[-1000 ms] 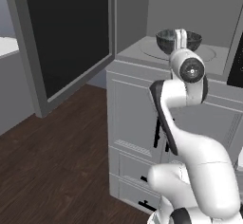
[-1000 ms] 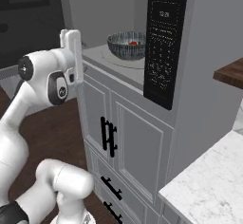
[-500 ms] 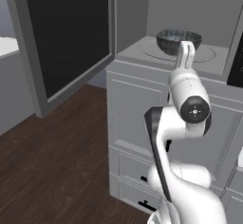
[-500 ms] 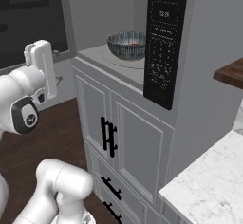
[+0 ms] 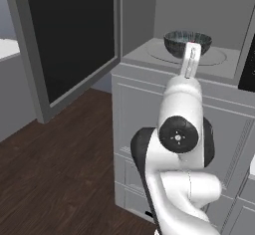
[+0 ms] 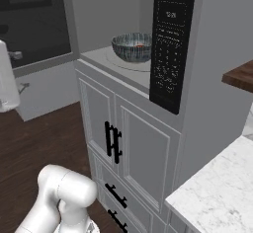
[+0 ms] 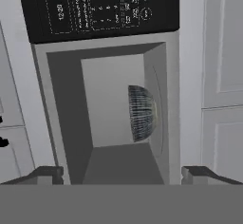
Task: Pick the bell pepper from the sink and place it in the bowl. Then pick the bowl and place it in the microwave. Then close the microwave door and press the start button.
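Fingers: the gripper [image 7: 122,173] stands wide apart and holds nothing.
Bowl: the bowl [image 7: 142,113] sits on the turntable [image 6: 129,64] inside the microwave [image 7: 107,109], ahead of the fingertips and well clear of them.
Pepper: the bell pepper [image 6: 140,46] is a red speck in the bowl.
Door: the microwave door [image 5: 69,40] hangs open.

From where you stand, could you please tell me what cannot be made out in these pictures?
- The pincer: in the left base view the robot's own arm hides it, so open or shut is unclear.
- The bell pepper: just a red speck over the rim of the bowl in the right base view.
- The labels on the microwave's control strip: too small to read in the hand view.
- The microwave door: cut off by the right base view's left edge.
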Controlling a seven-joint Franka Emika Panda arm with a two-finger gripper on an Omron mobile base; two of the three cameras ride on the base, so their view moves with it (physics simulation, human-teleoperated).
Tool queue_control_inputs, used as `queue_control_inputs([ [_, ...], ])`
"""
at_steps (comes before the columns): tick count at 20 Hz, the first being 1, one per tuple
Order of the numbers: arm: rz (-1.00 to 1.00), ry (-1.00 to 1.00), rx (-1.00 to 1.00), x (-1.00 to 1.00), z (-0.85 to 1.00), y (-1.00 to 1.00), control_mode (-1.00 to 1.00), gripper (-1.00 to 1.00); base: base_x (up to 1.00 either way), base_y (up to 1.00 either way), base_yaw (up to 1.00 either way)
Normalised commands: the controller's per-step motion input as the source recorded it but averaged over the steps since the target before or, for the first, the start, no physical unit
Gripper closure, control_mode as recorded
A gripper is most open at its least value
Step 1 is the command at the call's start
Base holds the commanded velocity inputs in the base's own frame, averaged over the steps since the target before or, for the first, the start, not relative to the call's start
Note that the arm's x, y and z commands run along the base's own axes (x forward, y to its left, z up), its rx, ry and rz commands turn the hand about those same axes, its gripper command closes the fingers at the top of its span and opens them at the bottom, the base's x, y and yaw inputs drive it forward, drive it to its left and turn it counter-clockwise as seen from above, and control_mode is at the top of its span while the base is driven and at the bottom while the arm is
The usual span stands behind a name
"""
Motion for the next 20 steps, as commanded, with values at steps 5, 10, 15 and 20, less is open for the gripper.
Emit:
queue_control_inputs([
  [5, -0.16, 0.0, 0.0, -1.0, 0.12, 0.51, -1.0, -1.0, 0.0, 0.0, 0.0],
  [10, -0.08, -0.07, 0.0, -0.74, -0.07, 0.84, -1.0, -1.0, 0.0, 0.0, 0.0],
  [15, -0.02, -0.12, 0.0, -0.1, -0.55, 1.0, -1.0, -1.0, 0.0, 0.0, 0.0],
  [20, -0.09, -0.17, 0.02, 0.12, -0.68, 0.83, -1.0, -1.0, 0.0, 0.0, 0.0],
])
